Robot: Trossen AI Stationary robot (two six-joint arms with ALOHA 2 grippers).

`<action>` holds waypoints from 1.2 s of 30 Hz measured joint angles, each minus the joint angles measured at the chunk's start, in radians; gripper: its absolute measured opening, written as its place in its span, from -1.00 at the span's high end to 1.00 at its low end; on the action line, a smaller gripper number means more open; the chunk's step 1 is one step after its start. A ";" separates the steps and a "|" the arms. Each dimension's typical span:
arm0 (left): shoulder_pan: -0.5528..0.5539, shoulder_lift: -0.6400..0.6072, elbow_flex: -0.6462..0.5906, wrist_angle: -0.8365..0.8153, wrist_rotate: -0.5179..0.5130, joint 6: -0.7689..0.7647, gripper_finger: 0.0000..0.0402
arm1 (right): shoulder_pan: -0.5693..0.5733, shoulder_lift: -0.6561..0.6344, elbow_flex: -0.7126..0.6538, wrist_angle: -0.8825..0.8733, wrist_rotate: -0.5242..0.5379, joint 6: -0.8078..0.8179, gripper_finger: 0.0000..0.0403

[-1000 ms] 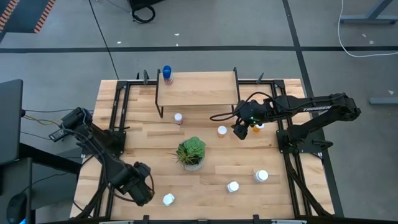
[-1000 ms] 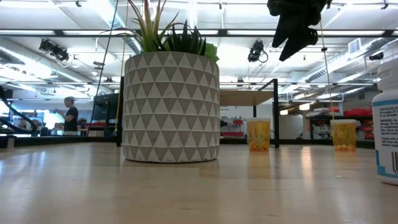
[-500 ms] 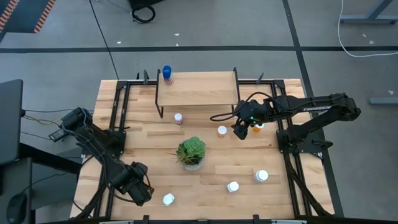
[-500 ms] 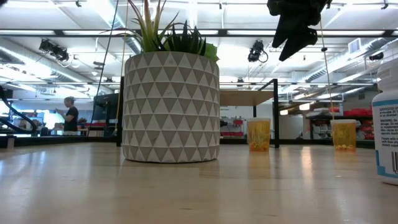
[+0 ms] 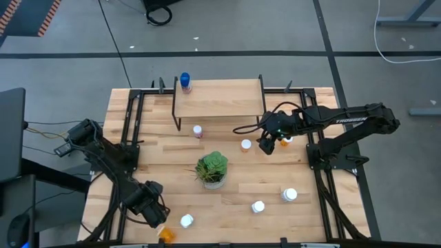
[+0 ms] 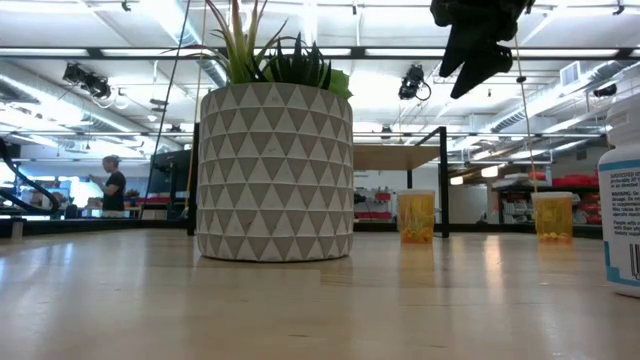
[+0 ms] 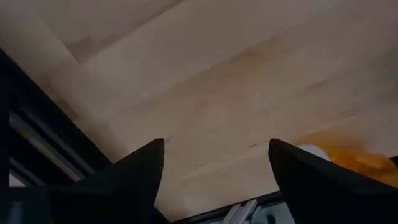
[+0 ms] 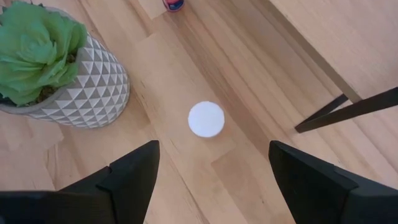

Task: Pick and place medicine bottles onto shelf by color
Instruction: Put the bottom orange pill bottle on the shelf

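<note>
My left gripper [image 5: 153, 215] hangs open, pointing down, low over the table's near left corner. It touches nothing. An orange medicine bottle [image 5: 166, 234] with a white cap [image 7: 314, 151] lies on its side at the near edge, just beside the gripper's fingers. A white-capped bottle [image 5: 187, 220] stands close by. My right gripper [image 5: 266, 145] hovers open above the table, before the shelf's right leg. A white-capped bottle [image 8: 206, 119] stands below it and an orange bottle [image 5: 284, 142] beside it. The shelf [image 5: 219, 98] stands at the far edge, with a blue bottle [image 5: 185, 81] on its left end.
A green plant in a triangle-patterned pot [image 5: 211, 169] stands mid-table. A pinkish bottle [image 5: 198, 130] stands in front of the shelf. Two white bottles [image 5: 258, 206] [image 5: 289, 195] stand at the near right. Black frame rails [image 5: 131, 138] run along the table's sides.
My left gripper has sunk toward the table and shifted slightly toward the left edge, rolling about its own axis. The orange bottle at the near edge, hidden under the gripper before, now shows beside it.
</note>
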 joint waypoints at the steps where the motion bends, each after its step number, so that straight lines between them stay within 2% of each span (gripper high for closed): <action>1: 0.000 0.000 0.000 0.011 -0.001 -0.001 -0.46 | 0.000 0.000 0.000 0.000 0.000 0.000 -0.54; 6: 0.001 -0.006 0.017 0.096 -0.029 -0.010 -0.46 | 0.000 0.000 0.000 0.000 -0.008 0.006 -0.54; 10: 0.000 -0.013 0.090 0.118 -0.103 0.042 -0.46 | 0.000 0.000 0.000 0.000 -0.031 0.025 -0.54; 16: -0.045 -0.012 0.261 0.127 -0.220 0.445 -0.46 | 0.000 0.000 0.000 -0.001 -0.041 0.001 -0.54; 19: -0.063 -0.010 0.294 0.047 -0.214 0.607 -0.46 | 0.000 0.000 0.000 -0.001 -0.041 -0.003 -0.54; 23: -0.082 -0.010 0.296 -0.033 -0.185 0.840 -0.46 | 0.000 0.000 0.000 -0.001 -0.048 0.000 -0.54; 26: -0.097 -0.010 0.297 -0.028 -0.186 1.064 -0.46 | 0.000 0.000 0.000 -0.001 -0.049 -0.003 -0.54; 29: -0.098 -0.007 0.296 -0.018 -0.186 1.227 -0.46 | 0.000 0.000 0.000 -0.004 -0.049 0.012 -0.54; 33: -0.110 -0.003 0.249 0.053 -0.193 1.385 -0.46 | 0.019 0.000 0.000 -0.008 -0.041 0.148 -0.54; 36: -0.113 -0.002 0.199 0.134 -0.186 1.417 -0.46 | 0.056 0.000 0.000 -0.007 -0.004 0.278 -0.54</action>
